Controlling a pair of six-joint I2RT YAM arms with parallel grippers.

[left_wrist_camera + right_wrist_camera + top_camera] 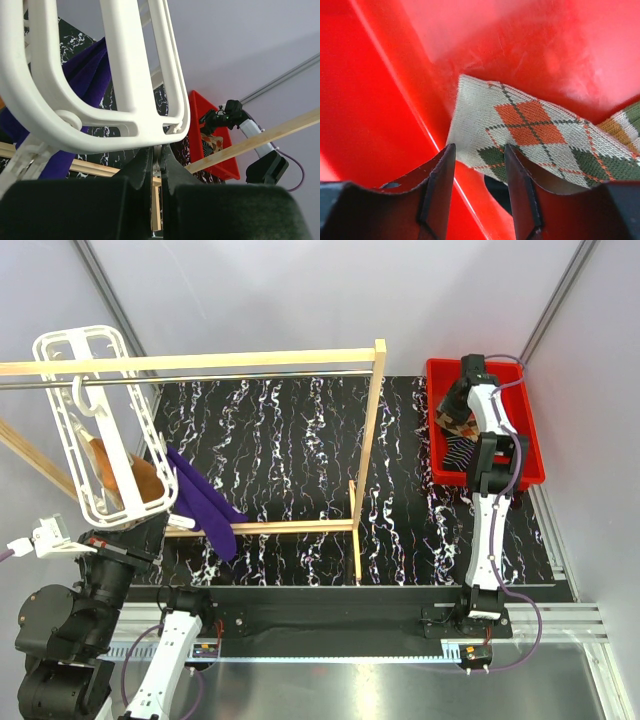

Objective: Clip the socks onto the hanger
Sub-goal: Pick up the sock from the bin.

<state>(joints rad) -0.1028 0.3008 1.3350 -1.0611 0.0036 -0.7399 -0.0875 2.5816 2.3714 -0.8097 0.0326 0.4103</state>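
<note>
Black marbled desk (pixel 300 440) carries a wooden frame (pixel 370 430). At the frame's left end the hanger (pixel 125 60) hangs on the frame's metal rod (pixel 250 377), with a purple sock (pixel 205 500) and an orange-brown sock (pixel 140 485) hanging from it. The left gripper (pixel 157 155), pressed together, sits just under the hanger's lower rim. Right of the frame, inside a red bin (pixel 530 430), the right gripper (pixel 479 150) stands spread over an argyle sock (pixel 530 125).

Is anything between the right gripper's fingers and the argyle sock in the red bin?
Nothing visible: the right gripper, fingers open, sits right at the edge of the argyle sock inside the red bin.
</note>
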